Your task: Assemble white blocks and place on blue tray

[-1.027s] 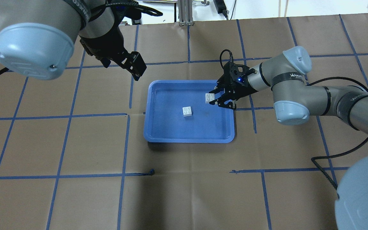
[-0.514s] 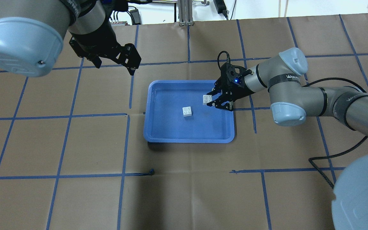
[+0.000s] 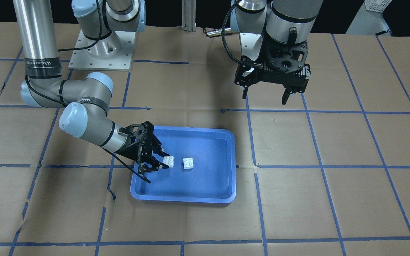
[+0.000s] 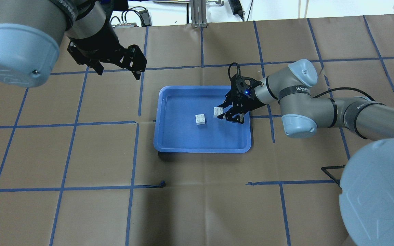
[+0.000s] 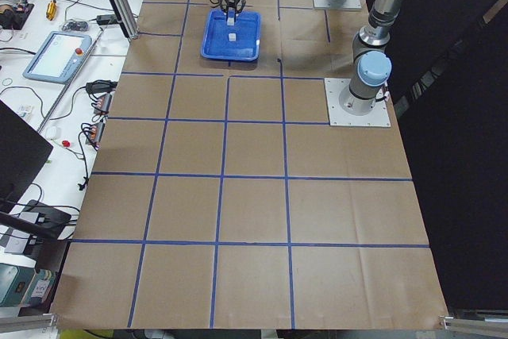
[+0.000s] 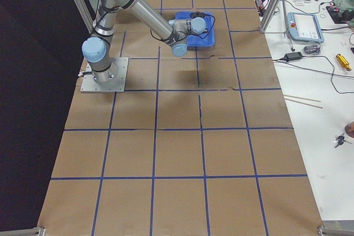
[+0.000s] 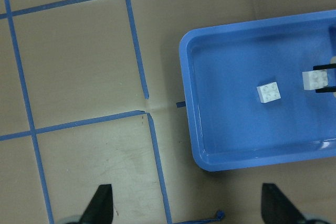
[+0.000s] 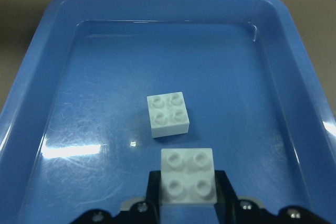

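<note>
The blue tray (image 4: 202,141) lies mid-table, also in the front view (image 3: 212,188). One white block (image 4: 200,119) rests studs up on its bottom, seen in the front view (image 3: 188,163) and the right wrist view (image 8: 167,114). My right gripper (image 4: 220,112) is shut on the second white block (image 4: 218,111) and holds it studs up, low over the tray, just beside the resting block and apart from it (image 8: 188,182). My left gripper (image 4: 118,72) is open and empty, high above the table behind and left of the tray.
The table is covered in brown paper with a blue tape grid (image 4: 135,123). The arm base plates (image 3: 101,49) stand at the robot's side. A bench with a teach pendant (image 6: 301,26) and cables runs along the operators' side.
My right gripper has carried the held block farther over the tray toward the resting block. My left gripper has barely moved.
</note>
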{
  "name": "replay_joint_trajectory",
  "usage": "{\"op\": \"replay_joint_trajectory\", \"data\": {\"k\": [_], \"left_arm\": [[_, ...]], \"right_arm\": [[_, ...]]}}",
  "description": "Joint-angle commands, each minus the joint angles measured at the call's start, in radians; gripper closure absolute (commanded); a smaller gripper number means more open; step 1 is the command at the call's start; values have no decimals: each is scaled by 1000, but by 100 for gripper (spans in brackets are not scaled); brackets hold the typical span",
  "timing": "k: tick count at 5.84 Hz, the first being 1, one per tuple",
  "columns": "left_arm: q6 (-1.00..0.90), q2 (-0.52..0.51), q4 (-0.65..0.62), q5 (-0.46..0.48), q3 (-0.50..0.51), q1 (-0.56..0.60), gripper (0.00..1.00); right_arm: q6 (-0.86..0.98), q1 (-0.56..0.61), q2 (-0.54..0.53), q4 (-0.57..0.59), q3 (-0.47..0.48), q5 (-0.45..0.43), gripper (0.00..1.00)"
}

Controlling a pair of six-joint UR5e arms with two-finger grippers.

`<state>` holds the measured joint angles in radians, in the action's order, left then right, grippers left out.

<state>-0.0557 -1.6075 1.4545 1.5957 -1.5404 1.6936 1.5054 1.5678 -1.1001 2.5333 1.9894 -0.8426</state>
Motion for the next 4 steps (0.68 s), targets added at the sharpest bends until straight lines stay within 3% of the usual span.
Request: {"op": "replay_joint_trajectory", "data": {"k": [1,4], "left_arm": [[-1,0,0,0,2,0,1],[-1,0,-8,0,0,-2,1]], "right_arm": [[-17,23,31,53,-4,-4,78],[-19,49,57,73,-3,-7,78]]}}
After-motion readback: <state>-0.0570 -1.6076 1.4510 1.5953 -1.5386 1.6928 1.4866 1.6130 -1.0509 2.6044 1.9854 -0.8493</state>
